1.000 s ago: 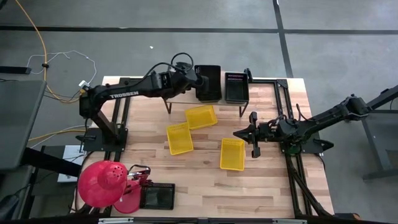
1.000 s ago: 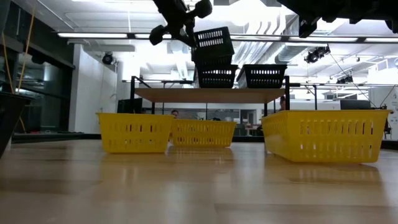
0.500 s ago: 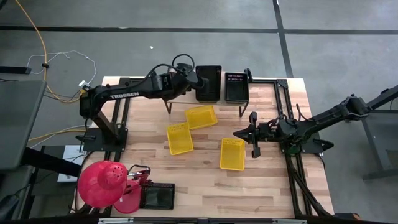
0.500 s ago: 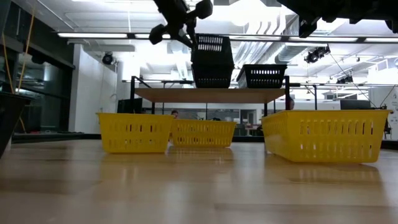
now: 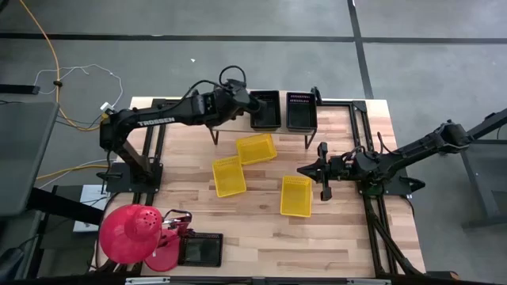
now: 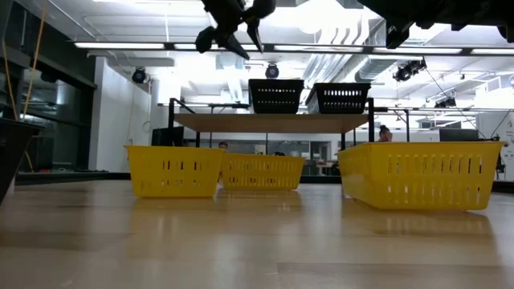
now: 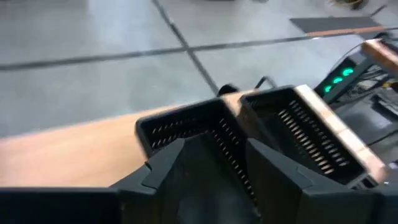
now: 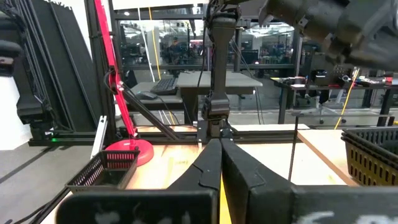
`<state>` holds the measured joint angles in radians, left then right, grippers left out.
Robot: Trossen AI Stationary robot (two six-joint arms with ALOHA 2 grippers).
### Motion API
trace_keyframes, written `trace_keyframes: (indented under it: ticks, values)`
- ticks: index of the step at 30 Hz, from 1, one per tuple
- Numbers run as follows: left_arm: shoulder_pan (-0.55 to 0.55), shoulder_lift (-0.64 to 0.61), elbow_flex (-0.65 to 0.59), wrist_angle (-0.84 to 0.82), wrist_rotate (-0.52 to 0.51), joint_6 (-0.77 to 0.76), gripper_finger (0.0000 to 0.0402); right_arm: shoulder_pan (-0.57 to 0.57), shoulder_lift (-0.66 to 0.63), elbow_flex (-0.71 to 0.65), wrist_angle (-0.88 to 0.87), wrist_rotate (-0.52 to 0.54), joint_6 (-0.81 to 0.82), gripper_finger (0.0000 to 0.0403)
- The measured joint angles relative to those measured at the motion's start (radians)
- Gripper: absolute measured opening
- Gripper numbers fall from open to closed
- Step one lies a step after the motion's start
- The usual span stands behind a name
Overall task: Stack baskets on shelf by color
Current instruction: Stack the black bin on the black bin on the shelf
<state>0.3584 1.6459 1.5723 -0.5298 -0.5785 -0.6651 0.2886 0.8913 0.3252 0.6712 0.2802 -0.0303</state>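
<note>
Left gripper point(image 6: 233, 32) hangs open above black basket stack point(image 5: 265, 109) on shelf point(image 6: 273, 122); I clear upward before fetching yellow.

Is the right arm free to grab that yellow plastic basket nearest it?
Probably yes: the right gripper hovers just beside the yellow slotted plastic basket, nothing lying between them.

Shelf top point(image 5: 238, 119): mostly hidden under left arm and black baskets point(image 5: 265, 110) in high view.
Basket count per stack: could not be told.
Right arm point(image 6: 450, 12): cut off by low view's top edge.
</note>
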Motion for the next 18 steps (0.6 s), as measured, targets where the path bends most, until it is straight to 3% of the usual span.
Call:
trace_keyframes:
  ticks: [11,18]
  values:
    - [-0.076,-0.116,-0.004,-0.046,0.035,0.341,0.0160,0.000,0.000,0.000,0.007,0.000,0.000,0.0000]
    - [-0.195,-0.222,-0.227,0.071,-0.031,0.492,0.0160,0.000,0.000,0.000,0.008,0.000,0.000,0.0000]
